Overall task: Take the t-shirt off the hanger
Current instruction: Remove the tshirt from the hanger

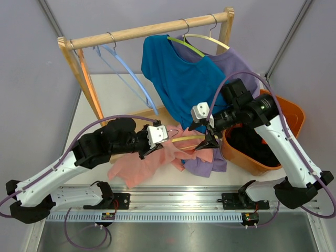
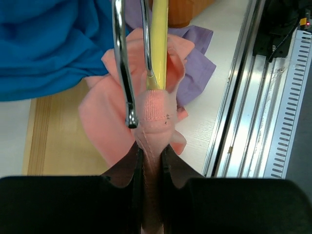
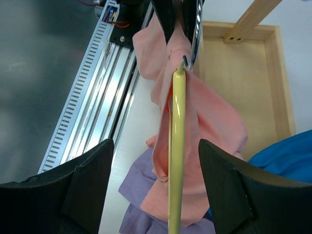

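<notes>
The pink t-shirt [image 1: 140,167] hangs crumpled above the table with the yellow hanger [image 1: 190,138] still inside its neck. My left gripper [image 1: 156,139] is shut on the t-shirt's collar [image 2: 152,117], right beside the hanger's metal hook [image 2: 123,63]. In the left wrist view the yellow hanger [image 2: 159,44] runs away from the pinched fabric. My right gripper [image 1: 208,142] is open, one finger on each side of the hanger's arm [image 3: 176,156] without touching it. Pink cloth [image 3: 217,122] hangs off that arm between and beyond the right gripper [image 3: 156,148].
A wooden rack [image 1: 152,30] stands behind, carrying a blue t-shirt [image 1: 178,79], a purple shirt [image 1: 239,63], a light blue hanger [image 1: 126,71] and an orange hanger [image 1: 89,86]. An orange basket [image 1: 291,113] holds dark clothes at right. A purple shirt [image 1: 206,164] lies under the pink one.
</notes>
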Robot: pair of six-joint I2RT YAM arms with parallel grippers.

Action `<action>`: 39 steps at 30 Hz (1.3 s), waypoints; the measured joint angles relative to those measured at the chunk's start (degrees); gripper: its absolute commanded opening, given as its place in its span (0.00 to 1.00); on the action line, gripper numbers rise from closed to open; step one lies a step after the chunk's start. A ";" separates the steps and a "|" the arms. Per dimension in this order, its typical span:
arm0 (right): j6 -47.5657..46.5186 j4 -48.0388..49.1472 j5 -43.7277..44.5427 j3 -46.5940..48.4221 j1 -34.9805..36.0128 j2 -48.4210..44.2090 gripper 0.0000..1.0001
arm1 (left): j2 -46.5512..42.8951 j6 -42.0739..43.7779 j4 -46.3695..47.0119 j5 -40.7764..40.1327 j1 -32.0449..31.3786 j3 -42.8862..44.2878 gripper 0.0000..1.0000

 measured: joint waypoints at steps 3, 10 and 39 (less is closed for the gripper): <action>0.37 -0.37 2.14 -0.90 1.03 1.33 0.77 | 0.39 2.86 0.70 2.67 0.24 0.96 0.00; 3.39 0.87 6.05 -2.62 1.68 3.21 0.32 | 1.36 5.84 1.16 5.42 0.98 1.57 0.00; 6.80 -2.67 13.84 -8.41 -6.47 -6.45 0.00 | -7.13 -5.79 7.72 -5.42 4.33 -11.32 0.71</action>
